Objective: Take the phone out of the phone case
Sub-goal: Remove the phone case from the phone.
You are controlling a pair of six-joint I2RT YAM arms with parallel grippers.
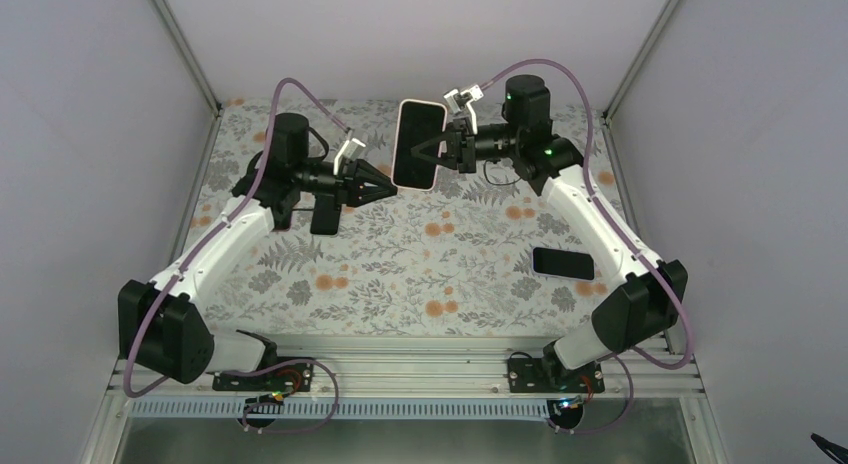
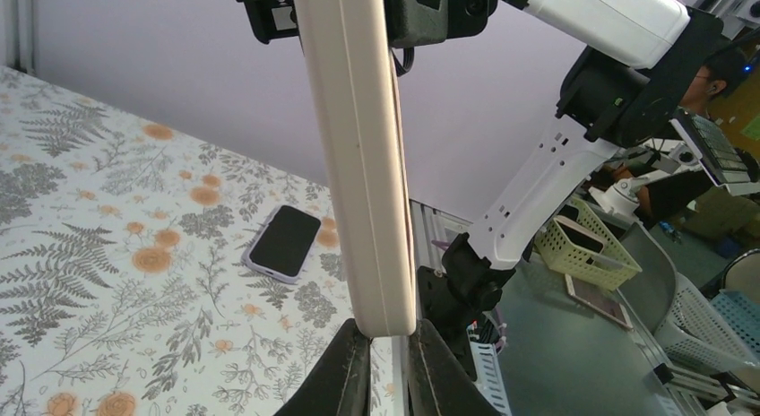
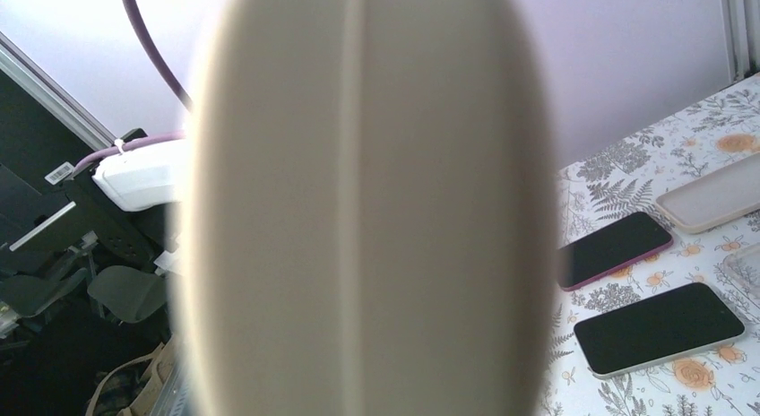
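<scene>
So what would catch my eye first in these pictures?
A cased phone held up in mid-air over the back of the flowered table, dark screen showing. It is gripped from one side only: the right gripper clamps one edge, the left gripper is part open at the corner nearest it. A second phone lies flat on the table by the right arm.

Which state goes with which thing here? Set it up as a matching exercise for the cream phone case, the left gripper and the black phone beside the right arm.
Things:
1. cream phone case
2. left gripper
3. black phone beside the right arm

States:
a. lies flat on the table
b. held up above the table
c. part open at the case's corner

Pairs: 1-b, 2-c, 3-a
</scene>
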